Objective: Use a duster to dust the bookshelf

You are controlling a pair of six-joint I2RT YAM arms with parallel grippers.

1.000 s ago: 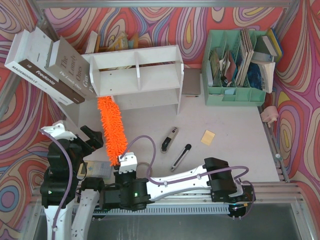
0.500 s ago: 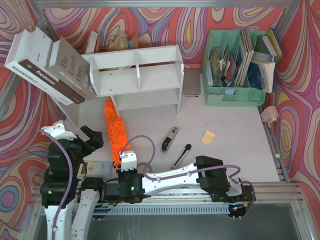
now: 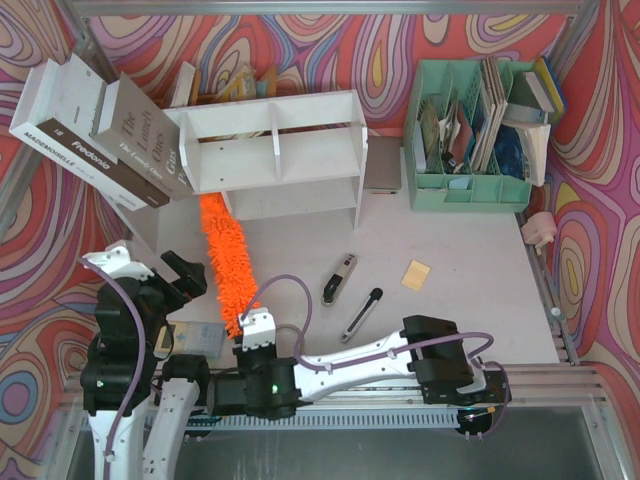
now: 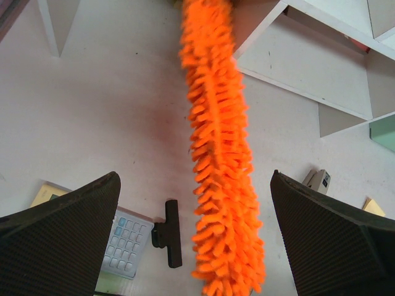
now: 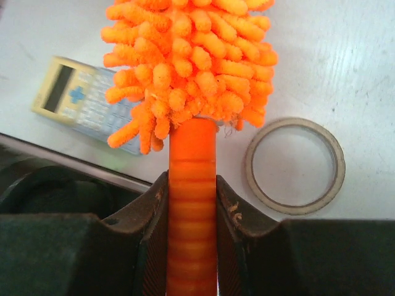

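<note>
The white bookshelf (image 3: 275, 150) stands at the back left; its lower tier shows in the left wrist view (image 4: 308, 61). The orange duster (image 3: 222, 262) stretches from my right gripper up to the shelf's lower left end. My right gripper (image 3: 248, 335) is shut on the duster's orange handle (image 5: 192, 185), with the fluffy head (image 5: 191, 55) just beyond the jaws. My left gripper (image 3: 185, 275) is open and empty, left of the duster. In its own view the duster (image 4: 219, 185) hangs between the wide-apart fingers (image 4: 62, 228) without touching them.
Boxed books (image 3: 100, 130) lean left of the shelf. A mint green organiser (image 3: 470, 130) stands at the back right. Two black tools (image 3: 340, 278), (image 3: 362, 312) and a yellow note (image 3: 415, 275) lie mid-table. A calculator (image 5: 80, 102), a black clip (image 4: 170, 233) and a tape ring (image 5: 295, 165) lie near the duster's handle.
The duster's head swung a little right and then back left under the shelf's left end, with the right arm shifting along with it. The left arm has not moved.
</note>
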